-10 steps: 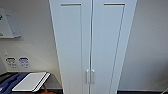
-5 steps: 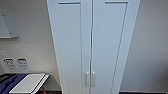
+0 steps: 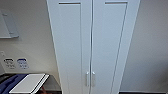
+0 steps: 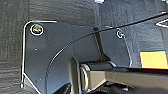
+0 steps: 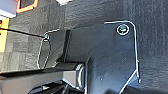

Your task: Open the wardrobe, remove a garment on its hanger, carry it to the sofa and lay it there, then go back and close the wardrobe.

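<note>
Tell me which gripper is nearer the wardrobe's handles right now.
Cannot tell, left or right. The handles sit on the shut wardrobe ahead. Both wrist cameras face dark carpet, so each arm seems held low, away from them, with neither clearly closer.

Wardrobe [image 3: 92, 45]: tall, narrow, white, standing upright against a pale wall, seen head-on from the head camera and taking up the middle of the view. Two panelled doors, left door [image 3: 71, 47] and right door [image 3: 113, 45], both shut, meeting at a thin dark vertical seam down the centre. Each door framed by a raised border around a long recessed panel. Two small white vertical handles [image 3: 90, 79] low on the doors (one either side of the seam, close together). Interior hidden behind the closed doors.
</note>
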Robot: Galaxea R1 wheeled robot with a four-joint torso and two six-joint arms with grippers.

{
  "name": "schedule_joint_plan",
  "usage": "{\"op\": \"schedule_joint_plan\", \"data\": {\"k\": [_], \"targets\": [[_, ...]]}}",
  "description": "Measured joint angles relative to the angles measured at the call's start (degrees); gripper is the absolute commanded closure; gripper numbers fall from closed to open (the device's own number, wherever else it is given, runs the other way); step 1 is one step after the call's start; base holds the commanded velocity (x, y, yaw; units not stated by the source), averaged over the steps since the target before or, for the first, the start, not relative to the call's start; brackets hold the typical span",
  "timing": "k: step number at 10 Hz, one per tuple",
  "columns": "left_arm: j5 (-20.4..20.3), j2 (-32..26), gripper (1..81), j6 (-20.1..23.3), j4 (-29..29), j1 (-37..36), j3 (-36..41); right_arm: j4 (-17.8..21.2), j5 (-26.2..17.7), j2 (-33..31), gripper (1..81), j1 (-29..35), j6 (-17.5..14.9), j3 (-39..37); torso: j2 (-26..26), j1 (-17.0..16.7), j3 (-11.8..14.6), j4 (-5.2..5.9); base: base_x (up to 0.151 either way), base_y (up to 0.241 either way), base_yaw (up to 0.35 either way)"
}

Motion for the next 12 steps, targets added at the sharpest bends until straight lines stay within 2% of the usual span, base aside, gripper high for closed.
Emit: {"op": "schedule_joint_plan", "data": {"k": [5, 8, 12], "targets": [[0.1, -9.6, 1.0, 0.0, 0.0, -3.3, 13.8, 0.0, -0.8, -10.5, 1.0, 5.9, 0.0, 17.7, 0.0, 0.0, 0.0, 0.00, 0.000, 0.000, 0.000], [0.4, -18.7, 1.0, 0.0, 0.0, -7.6, 25.4, -0.1, -1.2, -18.3, 1.0, 12.7, 0.0, 28.6, 0.0, 0.0, 0.0, 0.00, 0.000, 0.000, 0.000], [1.7, -29.8, 1.0, 0.0, 1.6, -15.3, 40.4, -0.3, -2.1, -23.7, 1.0, 23.7, 0.0, 40.8, 0.1, 0.0, -0.1, 0.00, 0.000, 0.000, 0.000]]}}
